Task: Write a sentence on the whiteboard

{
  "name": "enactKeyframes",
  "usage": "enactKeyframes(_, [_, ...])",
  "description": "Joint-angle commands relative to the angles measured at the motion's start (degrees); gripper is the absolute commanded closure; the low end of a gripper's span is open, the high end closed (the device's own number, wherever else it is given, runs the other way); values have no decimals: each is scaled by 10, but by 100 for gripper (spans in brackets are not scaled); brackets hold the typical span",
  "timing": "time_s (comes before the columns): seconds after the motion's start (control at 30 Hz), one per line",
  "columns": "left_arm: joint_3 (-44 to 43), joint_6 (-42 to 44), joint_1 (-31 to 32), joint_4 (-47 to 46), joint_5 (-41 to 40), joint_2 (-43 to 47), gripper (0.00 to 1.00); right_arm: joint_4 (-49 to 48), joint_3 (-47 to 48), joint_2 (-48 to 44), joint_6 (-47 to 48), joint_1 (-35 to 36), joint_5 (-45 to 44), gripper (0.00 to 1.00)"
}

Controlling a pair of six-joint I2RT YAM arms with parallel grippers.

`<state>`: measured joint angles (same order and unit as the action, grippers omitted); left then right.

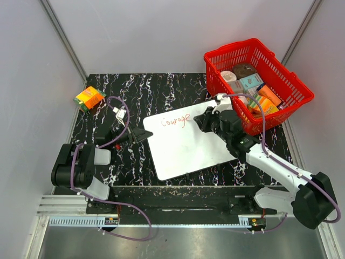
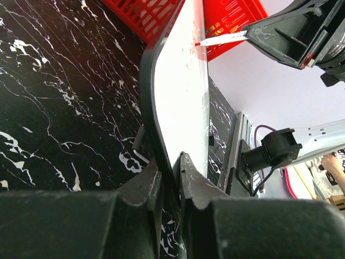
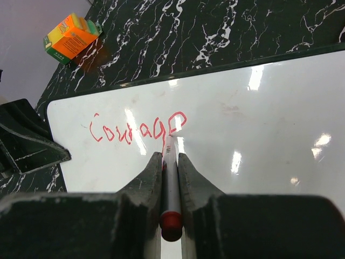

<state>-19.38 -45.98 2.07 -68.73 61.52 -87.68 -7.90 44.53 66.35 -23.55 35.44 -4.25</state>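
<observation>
The right end effector [image 3: 170, 157] is clamping a marker [image 3: 171, 183] between narrowed fingers. The marker's tip is touching the whiteboard [image 3: 259, 129] just ahead, at the last letter of the red sentence [image 3: 135, 128], which is reading only "Courage". The left end effector [image 2: 171, 164] is pinching the whiteboard's near edge, with the board stretching ahead across the black marbled table [image 1: 135, 91].

The right gripper [image 3: 170, 162] pinches a marker [image 3: 171, 186]. Its tip touches the whiteboard [image 3: 259, 124], at the end of the red word [image 3: 137, 128] "Courage".
</observation>
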Motion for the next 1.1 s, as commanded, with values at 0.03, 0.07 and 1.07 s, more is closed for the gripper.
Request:
enactKeyframes(0.03, [-12, 90, 18, -6, 11, 14, 100, 24, -16, -18, 0, -4, -2, 100])
enactKeyframes(0.07, [-12, 91, 19, -5, 11, 15, 100, 25, -17, -19, 1, -4, -8, 100])
enactKeyframes(1.07, [-15, 106, 24, 19, 6, 22, 100, -4, -52, -137, 17, -4, -15, 100])
